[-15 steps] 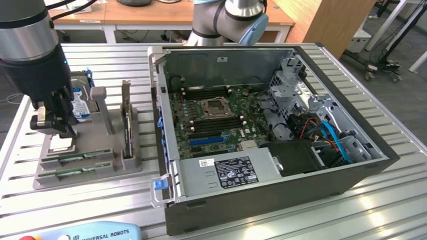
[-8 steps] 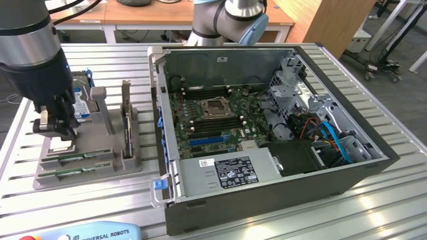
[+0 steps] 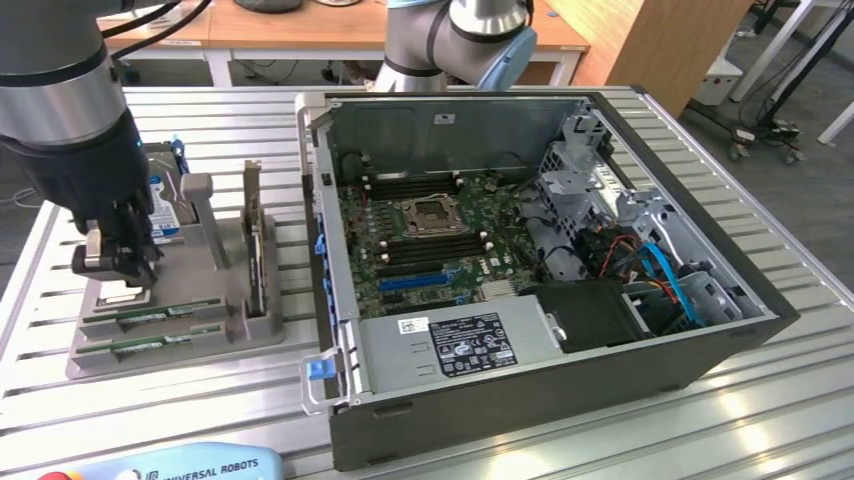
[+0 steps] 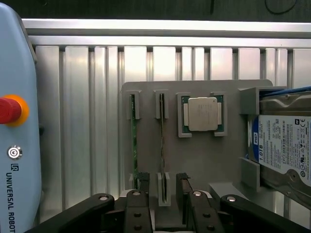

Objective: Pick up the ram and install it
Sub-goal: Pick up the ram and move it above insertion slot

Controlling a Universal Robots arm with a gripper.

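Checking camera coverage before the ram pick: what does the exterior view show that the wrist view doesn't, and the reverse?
Exterior view adds the open computer case with its motherboard. Wrist view adds a fuller look at the silver processor chip and a red button. Both show the open gripper over the grey holder, the two ram sticks and the blue-labelled hard drive.

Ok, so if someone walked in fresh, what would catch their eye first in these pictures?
Most likely the big open dark-grey metal computer case, green motherboard bared, at the exterior view's right. Then the black open tool hanging over the grey plastic holder at that view's left, its fingers spread either side of one slim green ram stick, near a square silver processor chip.
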